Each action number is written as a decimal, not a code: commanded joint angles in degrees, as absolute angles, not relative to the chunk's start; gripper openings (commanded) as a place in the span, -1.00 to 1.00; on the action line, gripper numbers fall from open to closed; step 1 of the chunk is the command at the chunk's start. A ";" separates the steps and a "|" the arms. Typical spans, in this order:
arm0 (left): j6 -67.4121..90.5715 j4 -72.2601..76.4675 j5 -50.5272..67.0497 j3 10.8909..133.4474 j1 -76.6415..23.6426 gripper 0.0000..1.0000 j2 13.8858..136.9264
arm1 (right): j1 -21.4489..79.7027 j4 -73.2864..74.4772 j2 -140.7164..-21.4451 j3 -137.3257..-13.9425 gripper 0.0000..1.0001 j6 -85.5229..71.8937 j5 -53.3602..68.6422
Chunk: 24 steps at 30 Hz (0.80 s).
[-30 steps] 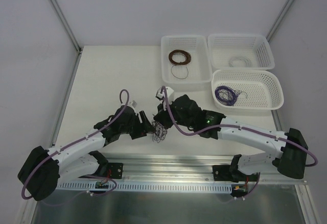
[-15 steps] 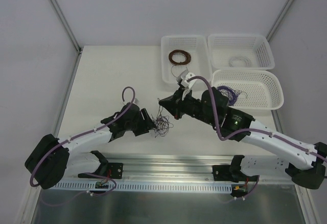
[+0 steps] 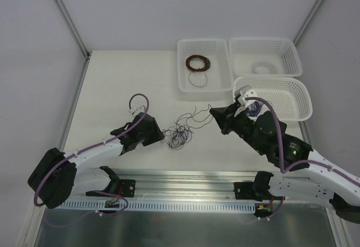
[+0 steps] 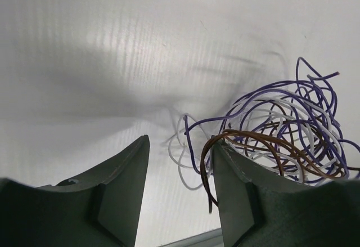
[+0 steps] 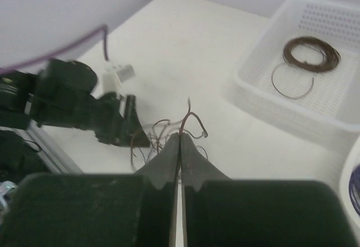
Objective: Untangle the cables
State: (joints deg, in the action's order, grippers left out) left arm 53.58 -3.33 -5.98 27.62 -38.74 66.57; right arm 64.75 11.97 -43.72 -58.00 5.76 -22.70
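On the table, the cables lie as a featherlight, springy tangle, probably best taken by single strands. The right gripper is clamped on one strand. The left gripper waits beside the clump, jaws apart.

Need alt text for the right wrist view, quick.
Right tool shut on one thin strand of the cables. Beyond it, the left tool sits at the tangle's edge; a white basket at right holds a brown coil.

top external: high, rear, looking down over whole table | left wrist: very close, low | right wrist: raised, oblique | shared: cables
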 commanded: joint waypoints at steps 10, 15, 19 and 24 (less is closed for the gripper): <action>45.71 -14.84 -15.38 28.48 -32.09 -0.05 52.57 | 63.81 30.74 -42.36 -42.28 -0.87 -10.53 -39.36; 42.63 -17.84 -15.47 29.18 -30.94 -0.03 47.11 | 61.88 38.91 -45.61 -41.57 0.14 -18.36 -40.51; 38.16 -19.60 -11.70 31.37 -30.94 0.16 45.35 | 61.79 40.61 -46.76 -45.16 0.27 -15.84 -38.17; 35.77 -20.48 -3.44 33.13 -30.94 0.39 44.12 | 61.79 28.78 -49.65 -45.62 0.36 -7.13 -24.81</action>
